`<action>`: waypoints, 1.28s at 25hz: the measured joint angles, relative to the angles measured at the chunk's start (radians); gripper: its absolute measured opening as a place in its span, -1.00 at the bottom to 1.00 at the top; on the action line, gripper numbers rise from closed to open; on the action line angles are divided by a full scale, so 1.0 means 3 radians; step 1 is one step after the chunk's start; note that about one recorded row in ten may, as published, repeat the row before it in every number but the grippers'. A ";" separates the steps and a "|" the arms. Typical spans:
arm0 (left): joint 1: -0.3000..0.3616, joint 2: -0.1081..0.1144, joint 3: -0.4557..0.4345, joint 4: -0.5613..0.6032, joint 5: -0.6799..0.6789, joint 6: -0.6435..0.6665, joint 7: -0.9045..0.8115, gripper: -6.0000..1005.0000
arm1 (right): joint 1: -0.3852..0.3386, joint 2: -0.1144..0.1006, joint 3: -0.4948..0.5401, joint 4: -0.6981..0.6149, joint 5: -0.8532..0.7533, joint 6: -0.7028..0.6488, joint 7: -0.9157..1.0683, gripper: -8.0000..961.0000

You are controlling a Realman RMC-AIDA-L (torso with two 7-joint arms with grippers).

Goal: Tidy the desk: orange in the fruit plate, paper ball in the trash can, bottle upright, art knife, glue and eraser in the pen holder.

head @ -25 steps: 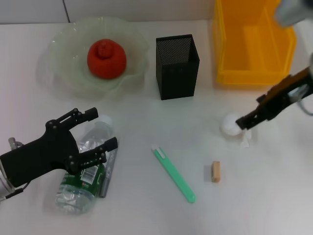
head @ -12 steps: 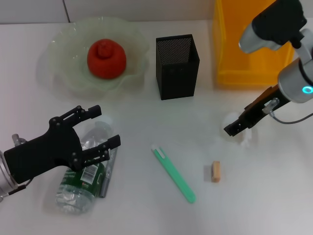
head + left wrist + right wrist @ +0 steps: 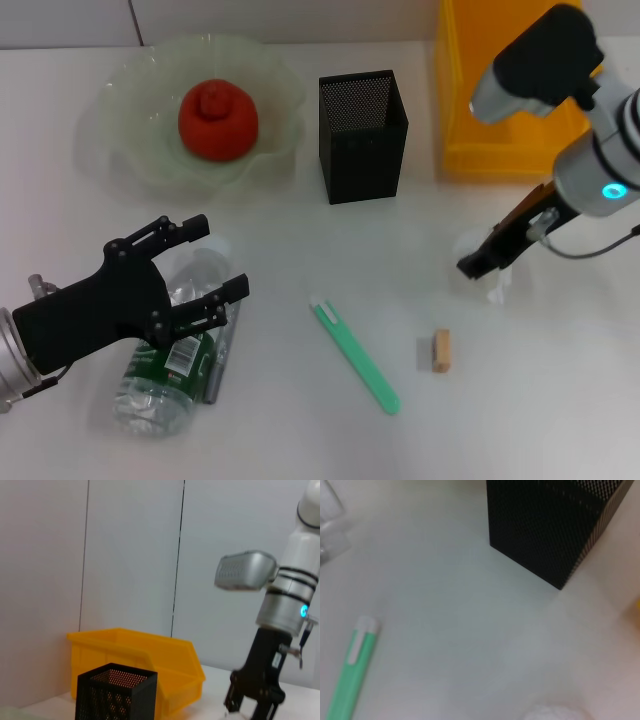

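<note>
Right gripper [image 3: 478, 264] sits low over the crumpled white paper ball [image 3: 470, 246] — grip unreadable — near the glossy yellow trash can [image 3: 470, 150], while the left gripper [image 3: 205, 262], splayed wide, straddles the toppled clear bottle [image 3: 170, 365].

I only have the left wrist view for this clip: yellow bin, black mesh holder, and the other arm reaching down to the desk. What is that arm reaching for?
Observer: The right gripper is at the paper ball, which lies on the desk in front of the trash can.
Operator: Is the orange sorted?
Observer: Yes, the orange sits in the fruit plate.
Operator: And the arm my camera rides on?
Observer: The left gripper is open just above the bottle, which lies on its side.
</note>
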 joint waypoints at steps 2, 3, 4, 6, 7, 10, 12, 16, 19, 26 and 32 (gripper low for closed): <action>0.0000 0.0000 0.0000 0.0000 -0.0005 0.0006 0.0002 0.68 | -0.0035 -0.0003 0.0096 -0.0264 0.0000 -0.0144 0.0013 0.28; 0.0000 0.0000 0.0000 0.0000 -0.0005 0.0007 0.0002 0.68 | -0.0051 -0.0004 0.0167 -0.0404 0.0000 -0.0220 0.0017 0.24; 0.0001 0.0000 0.0000 0.0001 -0.0006 0.0008 0.0002 0.68 | -0.0065 -0.0013 0.0285 -0.0580 -0.0001 -0.0284 0.0017 0.19; 0.0001 0.0000 0.0000 0.0008 -0.0008 0.0022 0.0002 0.68 | -0.0071 -0.0023 0.0572 -0.0899 -0.0005 -0.0383 0.0007 0.15; 0.0001 0.0000 0.0001 0.0012 -0.0009 0.0033 0.0002 0.68 | -0.0065 -0.0028 0.0731 -0.1030 -0.0021 -0.0383 -0.0016 0.15; 0.0000 0.0000 0.0002 0.0021 -0.0012 0.0059 0.0002 0.68 | -0.0014 -0.0052 0.1131 -0.1211 -0.0101 -0.0203 -0.0114 0.16; -0.0002 0.0000 0.0002 0.0026 -0.0016 0.0081 0.0002 0.68 | 0.0026 -0.0065 0.1332 -0.1136 -0.0114 0.0064 -0.0268 0.17; -0.0006 0.0000 -0.0004 0.0027 -0.0017 0.0082 0.0003 0.68 | 0.0074 -0.0049 0.1433 -0.0565 -0.0022 0.0852 -0.0720 0.18; -0.0021 0.0000 -0.0017 0.0028 -0.0021 0.0088 0.0005 0.68 | 0.0146 -0.0029 0.1420 -0.0043 -0.0013 0.1337 -0.0916 0.19; -0.0076 -0.0001 -0.0029 0.0028 -0.0032 0.0108 -0.0018 0.68 | 0.0245 -0.0022 0.1418 0.0451 0.0059 0.1793 -0.0979 0.35; -0.0088 0.0003 -0.0044 0.0084 -0.0036 0.0164 -0.0037 0.68 | 0.0015 -0.0021 0.1423 0.0075 0.0562 0.1624 -0.1006 0.67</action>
